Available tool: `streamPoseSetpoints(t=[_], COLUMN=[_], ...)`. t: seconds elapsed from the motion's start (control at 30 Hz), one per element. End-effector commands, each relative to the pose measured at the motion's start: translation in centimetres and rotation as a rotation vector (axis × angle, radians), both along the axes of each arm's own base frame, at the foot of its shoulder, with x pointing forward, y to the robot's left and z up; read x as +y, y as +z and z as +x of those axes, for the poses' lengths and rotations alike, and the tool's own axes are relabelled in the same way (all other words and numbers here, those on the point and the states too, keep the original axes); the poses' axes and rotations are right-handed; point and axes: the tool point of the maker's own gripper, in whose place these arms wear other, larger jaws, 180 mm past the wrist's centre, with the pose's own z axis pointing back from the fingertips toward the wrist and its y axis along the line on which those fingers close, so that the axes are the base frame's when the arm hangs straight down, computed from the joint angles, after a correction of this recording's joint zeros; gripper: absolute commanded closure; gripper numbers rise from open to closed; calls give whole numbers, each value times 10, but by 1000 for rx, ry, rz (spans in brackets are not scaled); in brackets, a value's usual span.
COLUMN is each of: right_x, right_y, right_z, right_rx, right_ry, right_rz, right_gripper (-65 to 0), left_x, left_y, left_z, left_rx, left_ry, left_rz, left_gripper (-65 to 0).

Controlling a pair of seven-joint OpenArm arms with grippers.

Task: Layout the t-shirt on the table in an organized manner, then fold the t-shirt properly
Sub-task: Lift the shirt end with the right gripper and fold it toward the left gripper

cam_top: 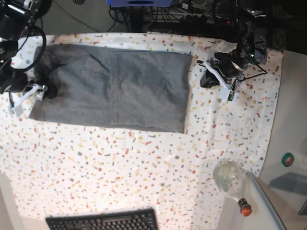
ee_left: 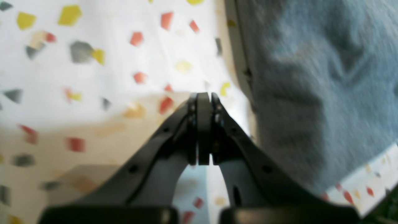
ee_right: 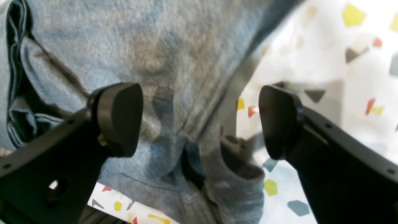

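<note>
Right gripper (cam_top: 48,91), frame left, jaws wide over the bunched edge of the t-shirt (cam_top: 120,88). Shirt lies upper centre on the table (cam_top: 144,167): soft, light, probably slippery; pinch hems or corners. Left gripper (cam_top: 207,80), upper right, pressed closed, empty.

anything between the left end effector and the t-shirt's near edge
Nothing but bare speckled table. In the base view the left end effector sits just off the t-shirt, with only a thin strip of cloth-covered surface between them.

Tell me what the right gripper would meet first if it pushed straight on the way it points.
Probably the t-shirt: the right gripper is open, and bunched grey fabric lies between and beyond its fingers, though depth is unclear.
</note>
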Motion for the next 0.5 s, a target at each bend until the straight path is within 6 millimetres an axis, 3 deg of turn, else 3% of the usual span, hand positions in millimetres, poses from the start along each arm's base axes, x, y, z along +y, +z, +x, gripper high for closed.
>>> streamPoseSetpoints(t=[0.0,0.2,0.47], right_x=[6,44,44], right_y=[-7,3,5], right_z=[-13,-6,2], right_rx=[59,7,-24], right_ry=[31,138,117], right_rz=[-9,-18,-11], right_gripper=[-549,-549,-530], left_x=[0,0,1], left_y=[8,9,2], left_z=[7,9,1], left_rx=[-32,-37,-12], left_ry=[-1,-1,3], left_rz=[-11,-11,-13], left_gripper=[0,0,0])
